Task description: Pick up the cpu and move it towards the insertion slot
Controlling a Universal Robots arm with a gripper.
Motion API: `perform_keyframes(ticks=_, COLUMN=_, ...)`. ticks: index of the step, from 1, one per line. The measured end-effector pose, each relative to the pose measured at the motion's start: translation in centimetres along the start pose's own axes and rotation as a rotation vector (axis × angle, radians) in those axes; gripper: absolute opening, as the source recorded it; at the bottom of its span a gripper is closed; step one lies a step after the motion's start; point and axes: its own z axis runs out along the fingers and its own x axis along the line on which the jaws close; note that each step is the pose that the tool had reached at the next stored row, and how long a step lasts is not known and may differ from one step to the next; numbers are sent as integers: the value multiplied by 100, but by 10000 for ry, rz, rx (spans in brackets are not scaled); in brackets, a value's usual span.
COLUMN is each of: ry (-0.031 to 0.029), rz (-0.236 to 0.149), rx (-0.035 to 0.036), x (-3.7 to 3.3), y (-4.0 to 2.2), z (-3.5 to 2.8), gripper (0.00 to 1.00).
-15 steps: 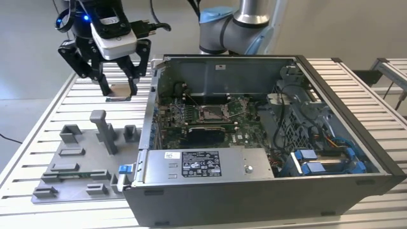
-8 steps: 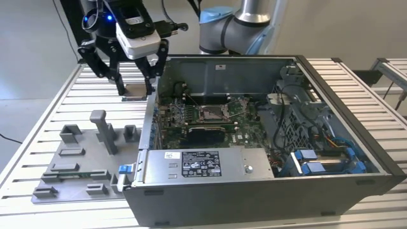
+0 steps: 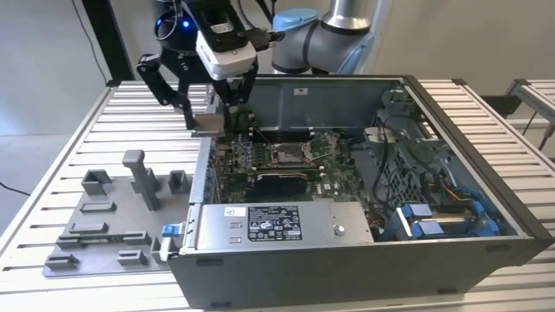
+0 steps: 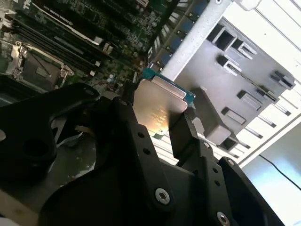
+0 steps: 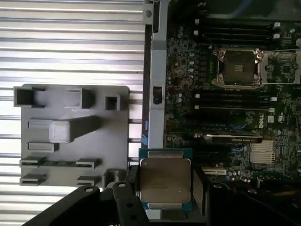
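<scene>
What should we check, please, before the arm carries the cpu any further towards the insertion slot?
1. Grip: the gripper is shut on the cpu, a finger on each side in both wrist views: ok.
2. Chip attitude: it sits square between the fingers, metal face towards the first wrist camera: ok.
3. Position: in the exterior view the cpu hangs above the case wall, short of the insertion slot: ok.
4. Slot open: the insertion slot shows a bare centre with its frame swung aside: ok.
5. Lever clear of the path: cannot tell.
6. Chip orientation against the socket keys: cannot tell.
</scene>
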Motion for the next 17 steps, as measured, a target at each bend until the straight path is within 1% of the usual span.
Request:
perform_keyframes(ticks=10, ry=1, rz=1, rx=1, x=-454, y=-4, z=3, gripper=0)
perform_keyframes(ticks=14, ry=1, rz=1, rx=1, x=-619, y=-5, z=4, gripper=0)
perform_keyframes(ticks=17, ry=0, rz=0, rx=1, x=-727, y=-6, z=5, gripper=0)
